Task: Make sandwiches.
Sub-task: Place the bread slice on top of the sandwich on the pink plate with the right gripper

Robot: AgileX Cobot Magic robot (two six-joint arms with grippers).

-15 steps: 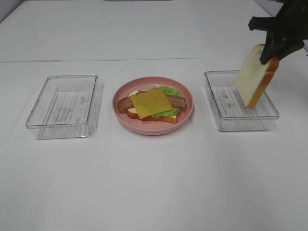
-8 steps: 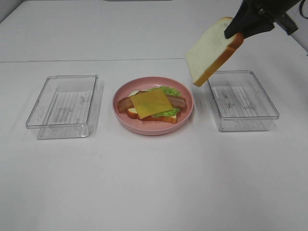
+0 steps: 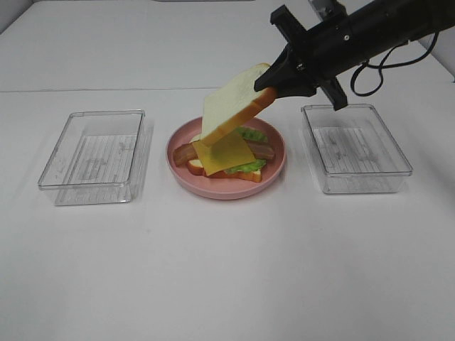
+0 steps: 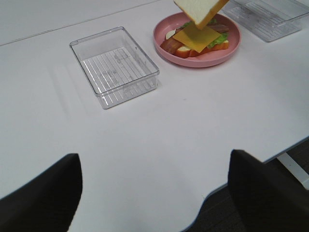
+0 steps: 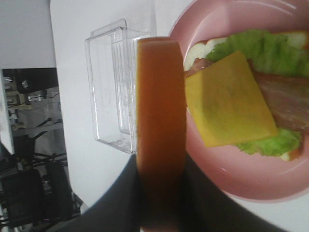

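One bread slice [image 3: 231,101] hangs tilted over the cheese [image 3: 226,153] — right fingers [image 3: 271,84] pinch its crust; left fingers [image 4: 43,198] spread wide.

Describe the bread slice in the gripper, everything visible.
The bread slice is a white toy slice with an orange-brown crust, foam-like in look. The right gripper pinches it by one crust edge. It hangs tilted in the air above the cheese on the plate, touching only the gripper.

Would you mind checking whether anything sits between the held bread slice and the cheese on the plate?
Nothing visible does: the bread slice hangs tilted in the right gripper, directly above the cheese.
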